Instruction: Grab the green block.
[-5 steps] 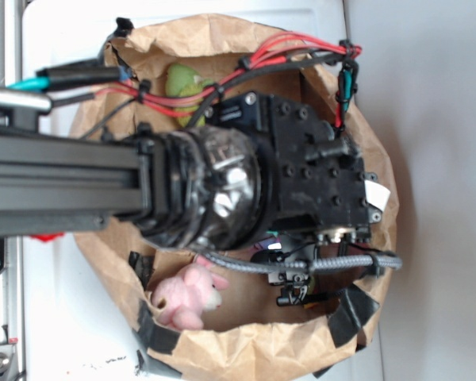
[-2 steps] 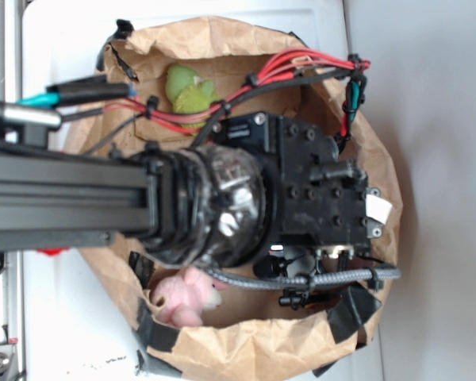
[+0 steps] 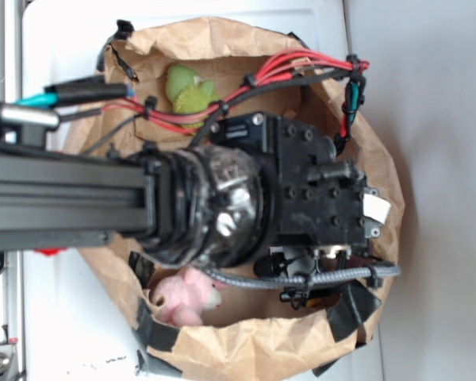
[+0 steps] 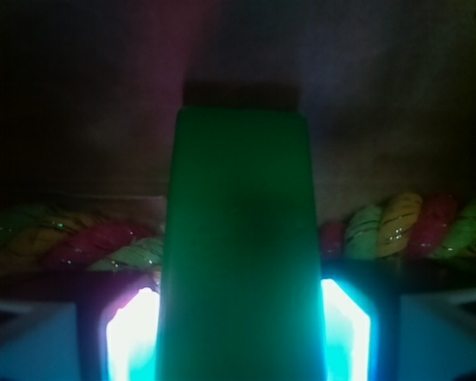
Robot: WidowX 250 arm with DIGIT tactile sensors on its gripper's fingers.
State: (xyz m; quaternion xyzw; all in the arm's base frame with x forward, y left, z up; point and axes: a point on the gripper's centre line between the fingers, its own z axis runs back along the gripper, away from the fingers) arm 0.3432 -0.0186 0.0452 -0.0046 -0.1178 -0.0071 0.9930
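In the wrist view the dark-green block (image 4: 238,238) stands upright between my two glowing pads (image 4: 132,333), which sit flush against its left and right faces. My gripper (image 4: 238,325) is shut on the green block, deep inside a brown paper bag (image 3: 246,349). In the exterior view the black wrist housing (image 3: 317,190) points down into the bag and hides the fingers and the block.
A multi-coloured twisted rope toy (image 4: 397,226) lies behind the block against the bag wall. A lime-green plush (image 3: 189,89) lies at the bag's upper side, a pink plush (image 3: 184,295) at its lower left. Red and black cables (image 3: 301,63) arch over the bag.
The arm has shifted slightly toward the lower side of the image, showing more of the lime plush and covering more of the pink plush. It has hardly moved in the last half second.
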